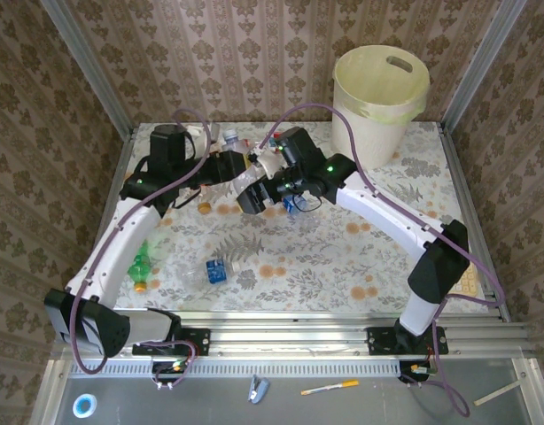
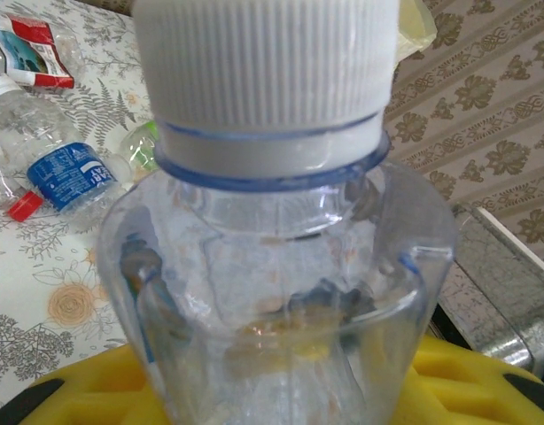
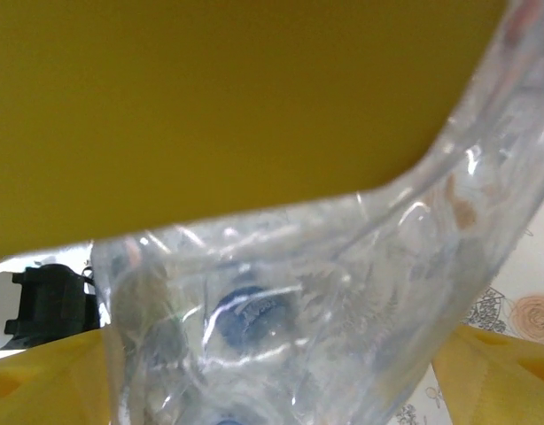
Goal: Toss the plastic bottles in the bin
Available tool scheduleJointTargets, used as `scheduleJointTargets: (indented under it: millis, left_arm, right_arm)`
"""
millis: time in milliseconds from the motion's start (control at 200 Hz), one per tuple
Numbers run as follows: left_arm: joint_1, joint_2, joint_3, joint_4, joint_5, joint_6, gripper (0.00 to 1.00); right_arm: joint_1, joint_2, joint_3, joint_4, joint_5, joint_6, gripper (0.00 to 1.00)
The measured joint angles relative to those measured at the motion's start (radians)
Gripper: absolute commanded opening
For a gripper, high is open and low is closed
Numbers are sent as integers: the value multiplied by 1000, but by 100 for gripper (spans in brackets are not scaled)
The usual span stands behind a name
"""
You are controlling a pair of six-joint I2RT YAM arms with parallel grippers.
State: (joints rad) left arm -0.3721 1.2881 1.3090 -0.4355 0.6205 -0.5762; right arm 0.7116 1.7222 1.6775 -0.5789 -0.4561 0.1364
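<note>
Damask wallpaper closes in a table spread with a flowered cloth. At the lower left of the overhead view a green bottle lies on its side, and just right of it lies a blue-labelled bottle. More bottles are scattered toward the upper middle. Your left gripper, near the centre of that view, is clenched on a white-capped bottle. In its wrist camera the clear body sits down between the yellow pads, with the cap at the top of the frame. Immediately to the right, your right gripper has a clear bottle between its yellow fingers. I cannot tell whether they actually pinch it, or whether it is the same bottle. The bin stands at the upper right, well apart from both grippers. Expect these bottles to be light, thin-walled and slick, likely to dent or squirt free under a hard squeeze. Take them at the stiffer shoulder or neck rather than the soft belly.
</note>
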Motion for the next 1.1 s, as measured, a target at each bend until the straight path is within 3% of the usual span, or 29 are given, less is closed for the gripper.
scheduleJointTargets:
  millis: [160,355,445,580,785,1100]
  left_arm:
    - [-3,16,0,25,4,0,45]
    - [-6,27,-2,63,3,-7,51]
    - [-6,29,-6,80,3,-22,65]
    - [-4,34,-10,85,-14,-41,99]
    - [10,41,-10,68,-22,-51,100]
    - [145,22,28,28,-76,-32,100]
  right_arm:
    - [0,-2,-2,1,28,22,74]
    - [-1,-4,-2,6,44,54,50]
    - [-3,-11,-3,10,54,59,40]
    - [-11,-26,-14,23,65,71,39]
    - [-21,-57,-80,61,98,116,33]
    - [-68,-136,-276,63,185,246,32]
